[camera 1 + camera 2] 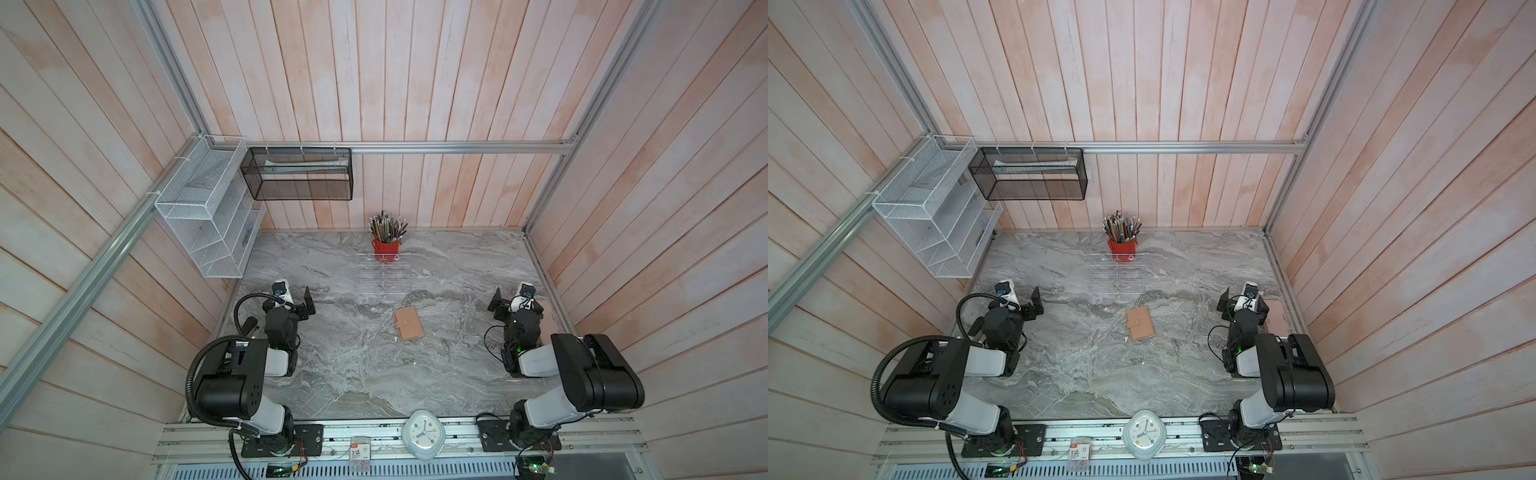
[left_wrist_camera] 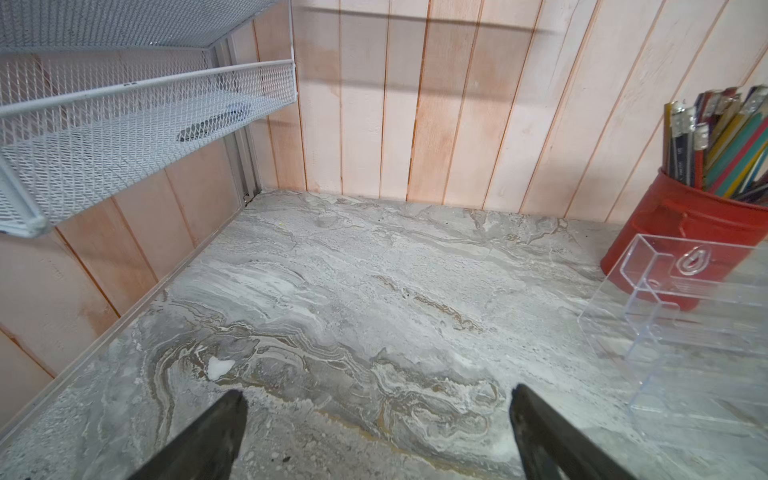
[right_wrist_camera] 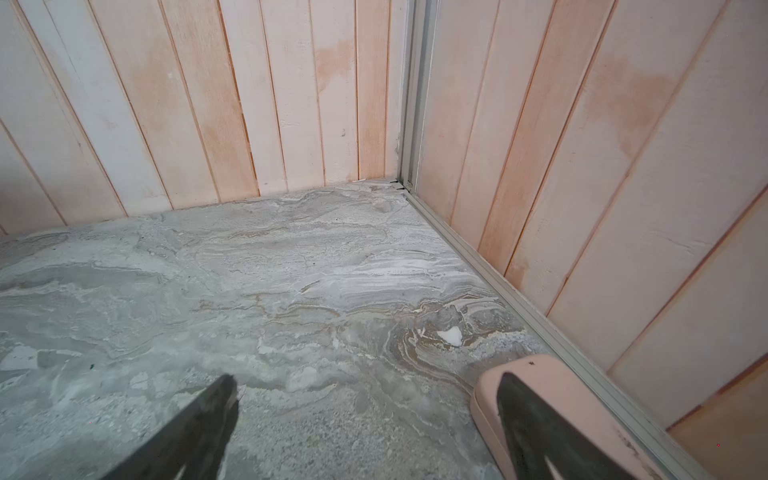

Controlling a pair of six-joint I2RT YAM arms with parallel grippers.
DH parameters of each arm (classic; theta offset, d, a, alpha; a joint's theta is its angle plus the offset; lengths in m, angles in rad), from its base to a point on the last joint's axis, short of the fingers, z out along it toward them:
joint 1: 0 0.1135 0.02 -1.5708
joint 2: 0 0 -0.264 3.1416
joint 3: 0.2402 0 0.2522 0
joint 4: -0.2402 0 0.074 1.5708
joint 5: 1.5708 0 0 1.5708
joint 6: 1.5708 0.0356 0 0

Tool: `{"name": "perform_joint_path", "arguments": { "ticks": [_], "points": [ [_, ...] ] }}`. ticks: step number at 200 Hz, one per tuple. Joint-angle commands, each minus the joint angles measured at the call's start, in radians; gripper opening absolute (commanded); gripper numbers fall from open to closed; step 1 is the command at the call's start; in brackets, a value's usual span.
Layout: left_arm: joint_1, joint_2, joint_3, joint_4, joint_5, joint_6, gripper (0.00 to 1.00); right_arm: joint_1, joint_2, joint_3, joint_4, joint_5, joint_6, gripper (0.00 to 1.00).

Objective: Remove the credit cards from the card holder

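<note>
The card holder (image 1: pixel 408 323) (image 1: pixel 1140 324) is a tan-pink booklet wallet lying closed with its strap tab fastened, near the middle of the marble table (image 1: pixel 357 365). The credit cards are hidden. My left gripper (image 1: pixel 297 298) (image 1: pixel 1026 301) hovers at the table's left, well left of the card holder. It is open and empty, and its wrist view shows only bare marble between the spread fingers (image 2: pixel 378 392). My right gripper (image 1: pixel 509 301) (image 1: pixel 1237 301) is at the table's right, also open and empty (image 3: pixel 366 378). Neither wrist view shows the card holder.
A clear acrylic tiered rack (image 1: pixel 382 276) (image 2: pixel 685 311) stands behind the card holder, with a red pencil cup (image 1: pixel 386 249) (image 2: pixel 685 232) behind it. A pink flat case (image 3: pixel 540 374) (image 1: pixel 1276 316) lies by the right wall under one right finger. A white mesh shelf (image 1: pixel 208 220) and a black mesh basket (image 1: pixel 297 174) hang at the back left. A clock (image 1: pixel 423 432) sits on the front rail.
</note>
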Motion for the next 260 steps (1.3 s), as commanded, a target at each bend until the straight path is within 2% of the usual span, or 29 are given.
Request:
{"name": "perform_joint_path", "arguments": {
  "ticks": [1, 115, 132, 148, 156, 180, 189, 198, 224, 239, 260],
  "points": [
    [-0.005, 0.005, 0.011, 0.016, -0.014, 0.016, 1.0, -0.004, -0.012, 0.015, -0.014, -0.005, 0.009, 0.98],
    [-0.005, 0.004, 0.009, 0.019, -0.015, 0.016, 1.0, -0.005, -0.012, 0.014, -0.015, -0.009, 0.009, 0.98],
    [-0.018, -0.017, 0.028, -0.013, -0.071, 0.013, 1.0, -0.001, -0.033, 0.012, 0.008, -0.008, -0.005, 0.98],
    [-0.028, -0.106, 0.102, -0.235, -0.155, -0.013, 1.0, 0.007, -0.106, 0.061, -0.166, 0.024, -0.003, 0.98],
    [-0.029, -0.147, 0.112, -0.277, -0.18, -0.016, 1.0, 0.007, -0.138, 0.091, -0.258, 0.026, 0.008, 0.98],
    [-0.051, -0.272, 0.15, -0.427, -0.239, -0.016, 1.0, 0.039, -0.214, 0.106, -0.337, 0.086, 0.008, 0.98],
    [-0.068, -0.313, 0.195, -0.544, -0.271, -0.016, 1.0, 0.056, -0.253, 0.112, -0.373, 0.102, 0.017, 0.98],
    [-0.079, -0.345, 0.253, -0.687, -0.281, -0.088, 1.0, 0.078, -0.301, 0.127, -0.441, 0.115, 0.032, 0.98],
    [-0.103, -0.418, 0.379, -0.994, -0.176, -0.258, 1.0, 0.155, -0.418, 0.19, -0.638, 0.13, 0.09, 0.98],
    [-0.132, -0.463, 0.411, -1.079, -0.098, -0.318, 1.0, 0.204, -0.45, 0.249, -0.781, 0.141, 0.146, 0.98],
    [-0.208, -0.535, 0.426, -1.158, -0.051, -0.394, 1.0, 0.296, -0.452, 0.331, -0.938, 0.161, 0.179, 0.98]
  ]
}}
